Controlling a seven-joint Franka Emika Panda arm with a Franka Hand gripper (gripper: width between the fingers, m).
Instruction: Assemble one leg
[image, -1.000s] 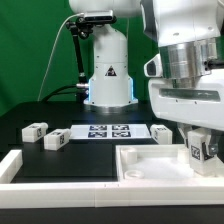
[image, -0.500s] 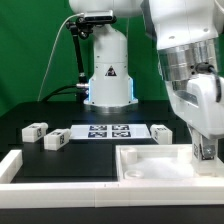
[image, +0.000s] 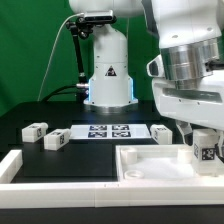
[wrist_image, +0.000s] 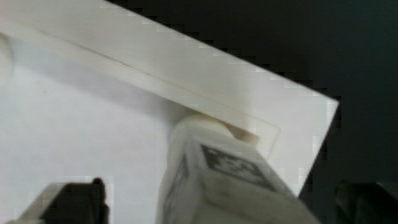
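**A:** What are the fingers (wrist_image: 75, 202) doing?
**B:** They stand open, one on each side of the leg (wrist_image: 224, 168). The wrist view shows a gap on both sides, so I judge that nothing is gripped.
**A:** Where exactly is the leg?
**B:** Right between them, centred. Its long axis runs straight out past the fingertips, and it is upright in the exterior view.
**A:** And its far end?
**B:** It meets a corner of the tabletop (wrist_image: 89, 110), just inside the raised rim. I cannot tell whether it is seated there.
**A:** What does the next move turn on?
**B:** Drawing back along that axis. The leg needs no reaching for.
**A:** Anything farther out?
**B:** Three spare legs (image: 160, 131) on the surface (image: 100, 158), well apart from the fingers, either side of the marker board (image: 105, 131).
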